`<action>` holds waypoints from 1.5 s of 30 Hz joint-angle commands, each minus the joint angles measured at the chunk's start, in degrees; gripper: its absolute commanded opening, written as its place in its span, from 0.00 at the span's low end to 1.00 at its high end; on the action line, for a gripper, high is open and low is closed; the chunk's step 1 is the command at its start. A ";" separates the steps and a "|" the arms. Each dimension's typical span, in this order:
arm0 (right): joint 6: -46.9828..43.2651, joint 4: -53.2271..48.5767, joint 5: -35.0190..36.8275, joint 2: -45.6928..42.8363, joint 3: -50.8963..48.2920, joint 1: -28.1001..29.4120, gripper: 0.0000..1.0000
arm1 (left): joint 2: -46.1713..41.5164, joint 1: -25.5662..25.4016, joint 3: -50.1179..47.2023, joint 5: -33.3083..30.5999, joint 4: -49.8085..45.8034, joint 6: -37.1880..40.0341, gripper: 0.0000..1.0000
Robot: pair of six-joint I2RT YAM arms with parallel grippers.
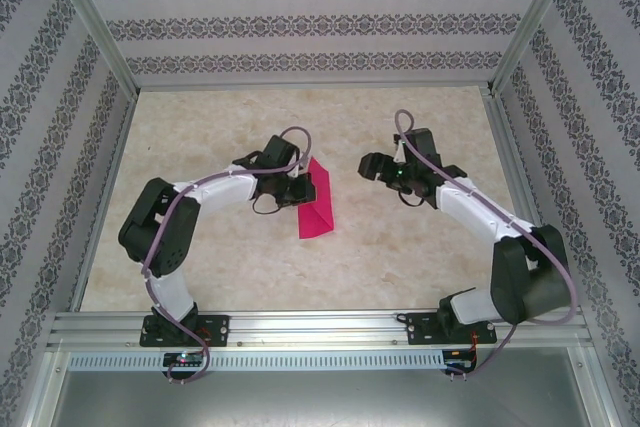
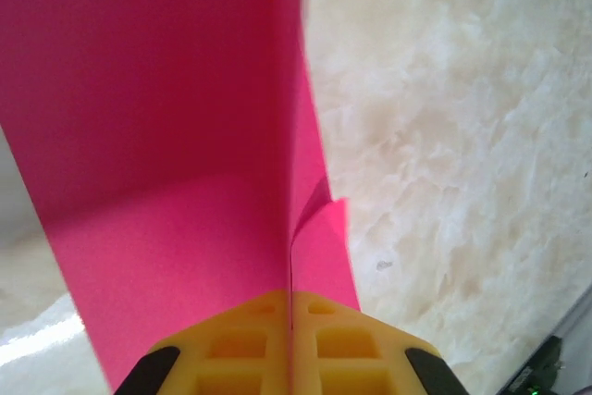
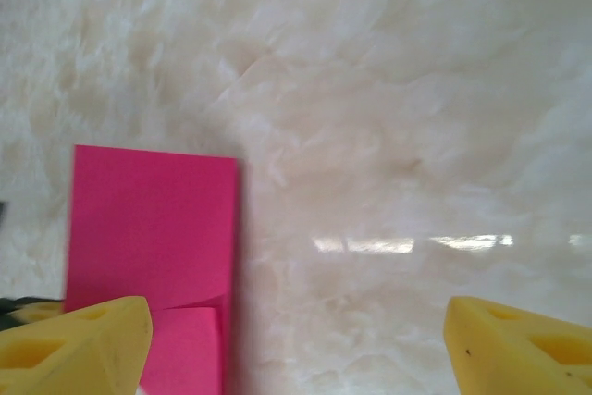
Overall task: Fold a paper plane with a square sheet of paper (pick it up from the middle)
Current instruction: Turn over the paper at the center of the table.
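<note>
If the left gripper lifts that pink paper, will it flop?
Probably: the pink paper looks thin, and a flap curls near the left gripper. Its fold may stiffen it. Likely light, since one edge pinch holds it.

Plain magenta-pink sheet of paper (image 1: pixel 318 212); cream marbled table (image 1: pixel 300 127); white wallpaper (image 1: pixel 300 22) with grey floral bands; yellow finger pads (image 3: pixel 83 344); black-and-white arms (image 1: pixel 215 189).

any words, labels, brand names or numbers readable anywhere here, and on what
None: no readable text in any view.
The pink paper is plain and unmarked.
The left pincer and right pincer carry no label or number.
The wallpaper has only an ornamental pattern, no letters.
</note>
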 commanded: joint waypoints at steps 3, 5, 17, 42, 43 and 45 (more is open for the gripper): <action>-1.77 0.57 0.00 -4.24 -2.78 -4.01 0.91 | -3.79 -3.71 14.78 -22.98 -28.43 12.05 0.00; -2.59 1.18 -0.81 -5.33 -4.05 -5.08 0.95 | -3.22 -5.07 19.74 -31.11 -34.62 12.85 0.00; -2.46 2.26 1.55 -12.19 -9.68 -9.75 0.98 | 16.18 -13.35 43.94 -70.75 -63.40 2.64 0.00; -1.63 -0.45 1.16 -9.01 -7.32 -12.50 0.98 | 35.96 -18.97 43.60 -63.12 -46.91 3.50 0.12; -1.81 -0.56 0.45 -8.79 -7.03 -12.74 0.98 | 35.74 -18.99 43.74 -62.24 -46.70 3.59 0.15; -2.09 -0.91 0.24 -8.60 -6.56 -12.95 0.98 | 35.11 -19.15 44.23 -59.86 -46.30 3.93 0.20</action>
